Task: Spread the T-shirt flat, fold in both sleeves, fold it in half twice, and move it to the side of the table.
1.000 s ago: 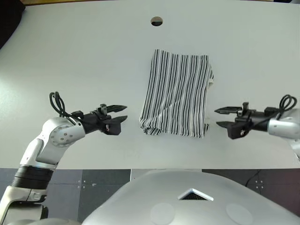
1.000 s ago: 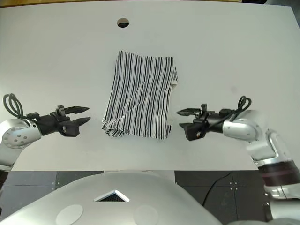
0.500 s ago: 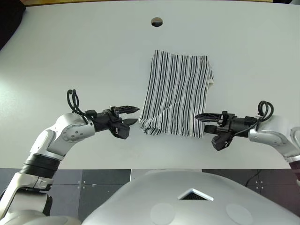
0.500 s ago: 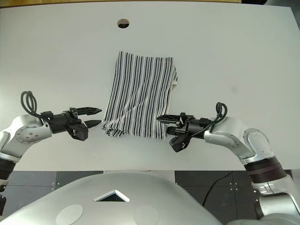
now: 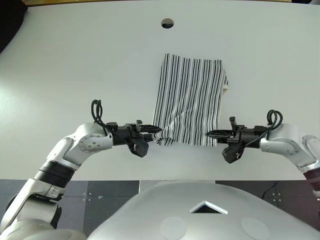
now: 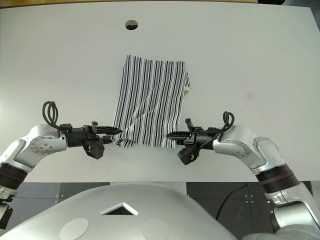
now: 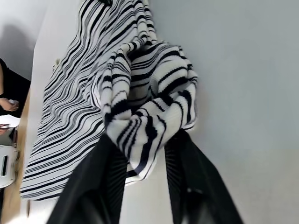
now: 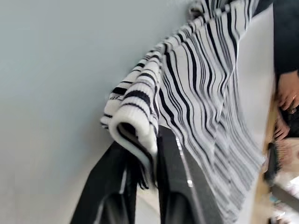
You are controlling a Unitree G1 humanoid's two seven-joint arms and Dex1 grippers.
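Note:
The black-and-white striped T-shirt lies folded into a narrow rectangle in the middle of the white table. My left gripper is at its near left corner, shut on a bunched fold of the cloth that sits between the two black fingers. At the near right corner my right gripper is shut on the thick folded edge, pinched between its fingers. Both grippers sit low over the table, pointing inward at each other.
A round cable hole lies in the table beyond the shirt. The table's front edge runs just below both grippers. Bare tabletop stretches to the left and right of the shirt.
Both grippers have moved inward from the sides to the shirt's near corners and shut on the cloth. The near left corner is now drawn up into the left gripper.

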